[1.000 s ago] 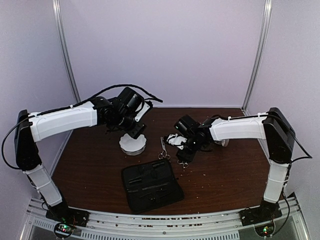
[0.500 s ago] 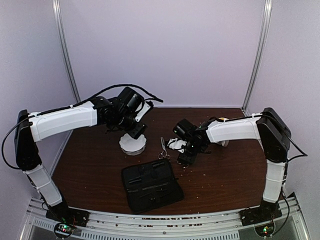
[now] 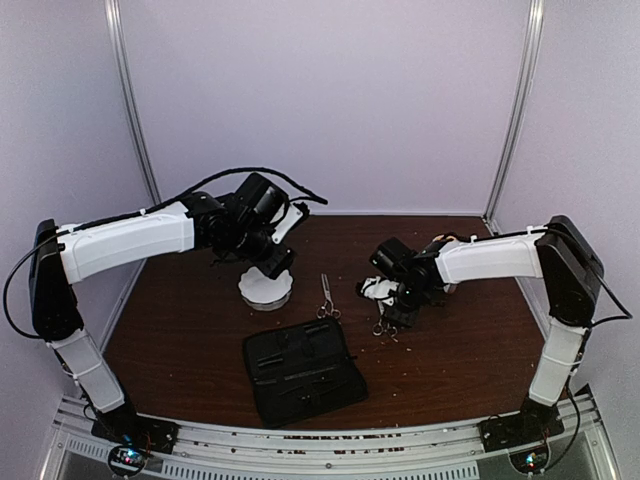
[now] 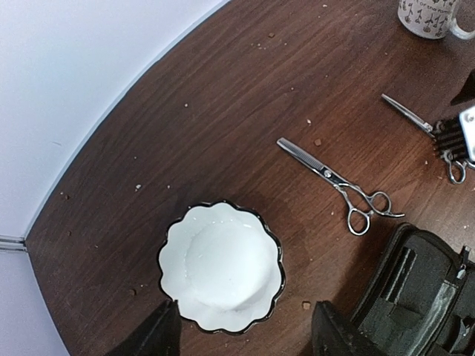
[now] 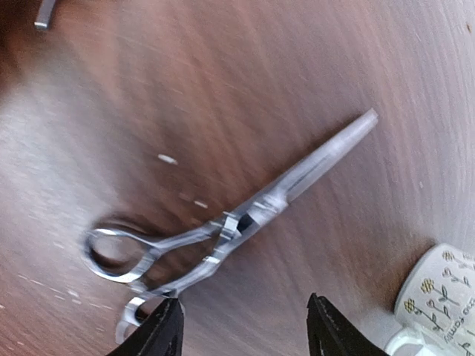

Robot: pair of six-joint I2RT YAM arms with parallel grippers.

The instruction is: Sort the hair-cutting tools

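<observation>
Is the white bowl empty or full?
Empty. The left wrist view looks straight into the white bowl and shows only bare white inside.

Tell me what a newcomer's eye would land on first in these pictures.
The white scalloped bowl stands out most against the dark table, left of centre, with the open left gripper right above it. Next come the silver tools. The left scissors lie right of the bowl, behind the black case. The right scissors lie under the open right gripper, near a patterned mug.
</observation>
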